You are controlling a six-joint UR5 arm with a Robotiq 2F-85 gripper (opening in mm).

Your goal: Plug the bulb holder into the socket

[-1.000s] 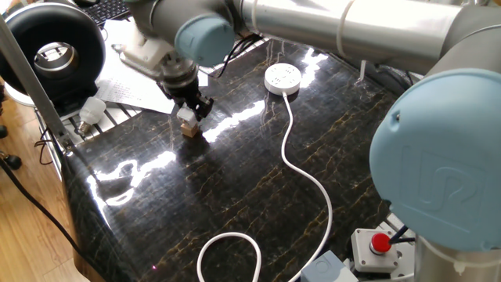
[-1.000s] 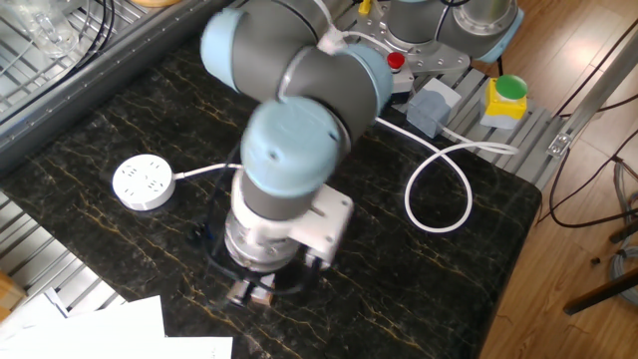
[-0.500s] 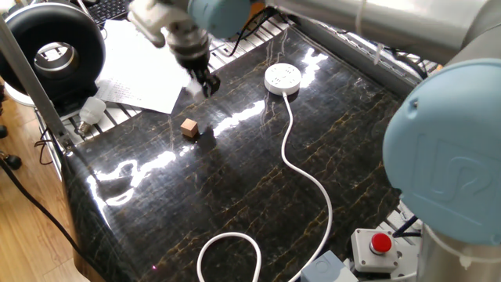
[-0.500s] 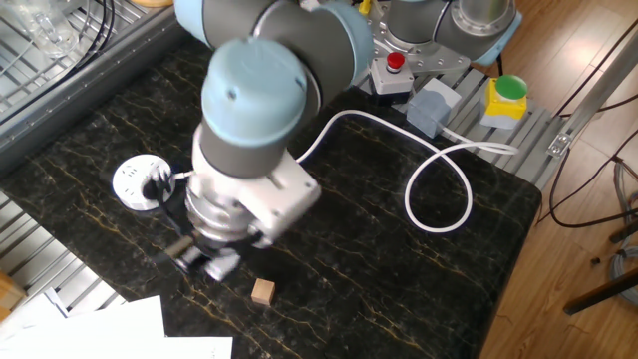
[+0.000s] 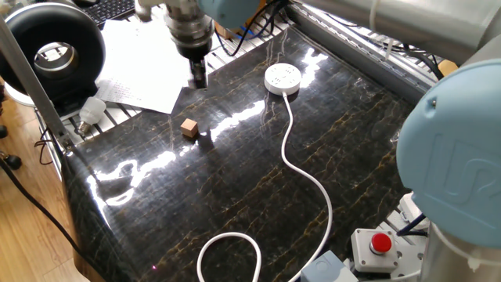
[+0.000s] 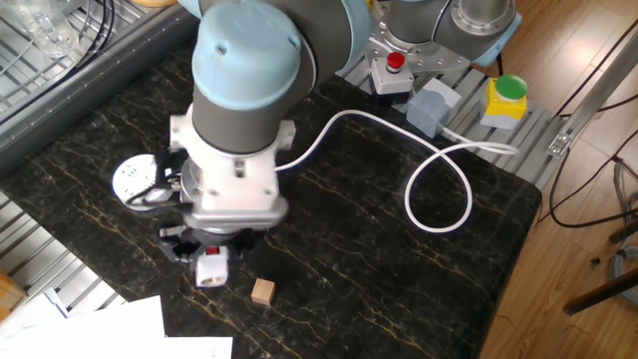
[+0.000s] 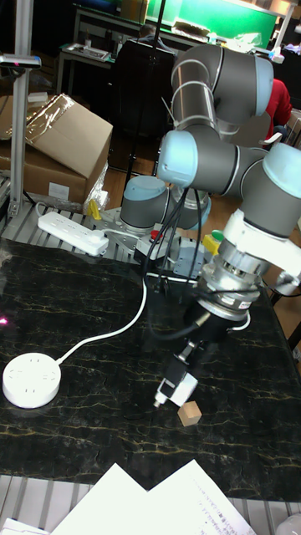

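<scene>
Marble table (image 6: 419, 269) lying open at three o'clock; gripper (image 7: 176, 380), now lifted off cube (image 6: 262, 290), is clamping holder (image 6: 209, 269).

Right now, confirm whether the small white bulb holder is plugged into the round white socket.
No: the gripper holds the bulb holder above the table, away from the socket.

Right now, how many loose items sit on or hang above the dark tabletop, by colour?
White: 2, the socket and the bulb holder held in the tool
Brown: 1, the wooden cube
Total: 3
</scene>
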